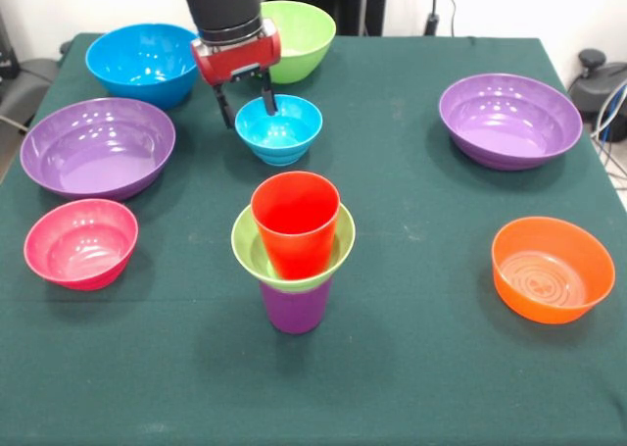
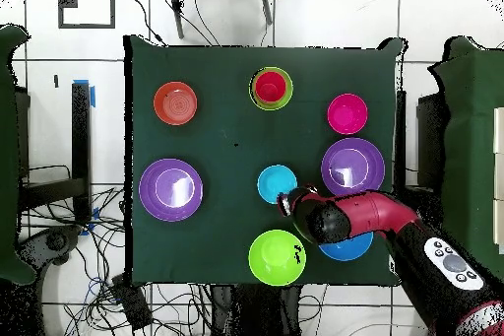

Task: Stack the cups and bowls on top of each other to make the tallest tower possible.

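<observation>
The tower (image 1: pixel 294 255) stands near the middle of the worktop (image 1: pixel 411 368), toward the camera side in the front view: a purple cup (image 1: pixel 295 306) at the bottom, a small lime green bowl (image 1: pixel 247 245) seated on its rim, and a red cup (image 1: pixel 294 221) standing upright in that bowl. Three pieces are stacked, so most of the job looks undone.

Just behind the tower sits a small blue bowl (image 1: pixel 284 132), likely the next piece. The end effector (image 1: pixel 247 105) hangs at its far rim with its two black fingers (image 1: pixel 268 101) apart, one dipping inside the bowl, the other outside it; nothing is clamped yet.

Loose on the worktop are a large blue bowl (image 1: pixel 142 62) and a large lime green bowl (image 1: pixel 304 36) at the far side, a wide purple bowl (image 1: pixel 96 147) and a pink bowl (image 1: pixel 80 242) to one side, and another purple bowl (image 1: pixel 509 121) and an orange bowl (image 1: pixel 553 270) to the other. All sit apart from each other.

No brand, label or readable writing shows on any piece.
</observation>
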Robot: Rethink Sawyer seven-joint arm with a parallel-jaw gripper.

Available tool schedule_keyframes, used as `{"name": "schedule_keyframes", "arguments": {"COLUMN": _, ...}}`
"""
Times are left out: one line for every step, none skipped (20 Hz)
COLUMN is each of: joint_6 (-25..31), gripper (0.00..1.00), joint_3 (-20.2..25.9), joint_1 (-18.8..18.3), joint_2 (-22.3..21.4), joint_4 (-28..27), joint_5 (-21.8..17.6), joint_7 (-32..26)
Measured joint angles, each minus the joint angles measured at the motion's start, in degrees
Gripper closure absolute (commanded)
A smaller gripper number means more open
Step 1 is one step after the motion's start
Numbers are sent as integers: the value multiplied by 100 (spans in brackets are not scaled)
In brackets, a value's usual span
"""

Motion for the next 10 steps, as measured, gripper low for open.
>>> {"name": "schedule_keyframes", "arguments": {"joint_6": 0, "gripper": 0, "joint_3": 3, "joint_1": -1, "joint_2": 1, "joint_4": -12, "joint_5": 10, "joint_7": 0}}
{"name": "schedule_keyframes", "arguments": {"joint_6": 0, "gripper": 0, "joint_3": 8, "joint_1": -4, "joint_2": 1, "joint_4": -32, "joint_5": 21, "joint_7": 0}}
{"name": "schedule_keyframes", "arguments": {"joint_6": 0, "gripper": 0, "joint_3": 13, "joint_1": -7, "joint_2": 1, "joint_4": -51, "joint_5": 33, "joint_7": 0}}
{"name": "schedule_keyframes", "arguments": {"joint_6": -1, "gripper": 0, "joint_3": 21, "joint_1": -12, "joint_2": 0, "joint_4": -79, "joint_5": 62, "joint_7": 0}}
{"name": "schedule_keyframes", "arguments": {"joint_6": -1, "gripper": 0, "joint_3": 26, "joint_1": -15, "joint_2": 1, "joint_4": -93, "joint_5": 83, "joint_7": 0}}
{"name": "schedule_keyframes", "arguments": {"joint_6": -1, "gripper": 0, "joint_3": 30, "joint_1": -17, "joint_2": 1, "joint_4": -106, "joint_5": 120, "joint_7": 0}}
{"name": "schedule_keyframes", "arguments": {"joint_6": -1, "gripper": 0, "joint_3": 35, "joint_1": -18, "joint_2": 1, "joint_4": -119, "joint_5": 156, "joint_7": 0}}
{"name": "schedule_keyframes", "arguments": {"joint_6": -1, "gripper": 0, "joint_3": 37, "joint_1": -18, "joint_2": 1, "joint_4": -127, "joint_5": 180, "joint_7": 0}}
{"name": "schedule_keyframes", "arguments": {"joint_6": -1, "gripper": 0, "joint_3": 42, "joint_1": -18, "joint_2": 1, "joint_4": -137, "joint_5": 213, "joint_7": 0}}
{"name": "schedule_keyframes", "arguments": {"joint_6": -1, "gripper": 0, "joint_3": 44, "joint_1": -18, "joint_2": 1, "joint_4": -143, "joint_5": 227, "joint_7": 0}}
